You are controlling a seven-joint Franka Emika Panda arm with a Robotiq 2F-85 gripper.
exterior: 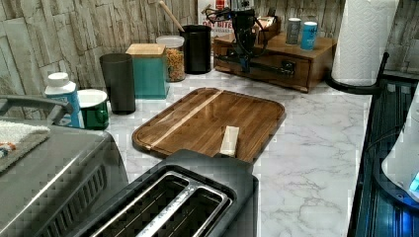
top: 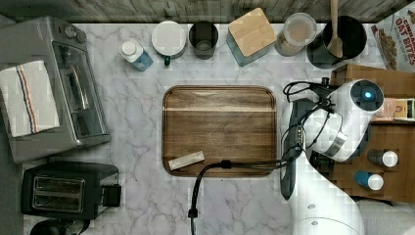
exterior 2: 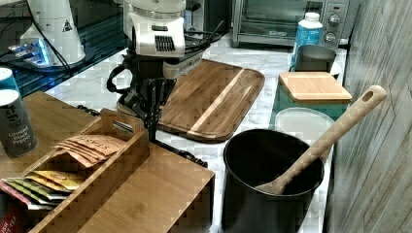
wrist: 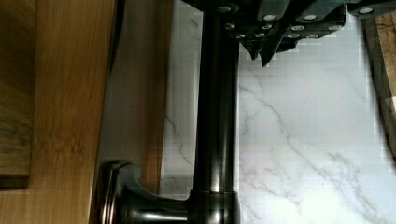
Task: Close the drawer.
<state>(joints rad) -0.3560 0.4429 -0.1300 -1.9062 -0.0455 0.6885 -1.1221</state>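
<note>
Pincer (exterior: 241, 52) at the drawer (exterior: 269, 65) handle (wrist: 217, 121), upper middle of left view — lined up to push; grip state unclear.

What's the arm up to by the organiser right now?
The claw is down at the front of the organiser, right by the dark bar handle of the drawer. In the left view the drawer front looks nearly flush with the unit, so it seems closed or almost closed. The tray in the middle of the counter holds only a small pale stick.
</note>
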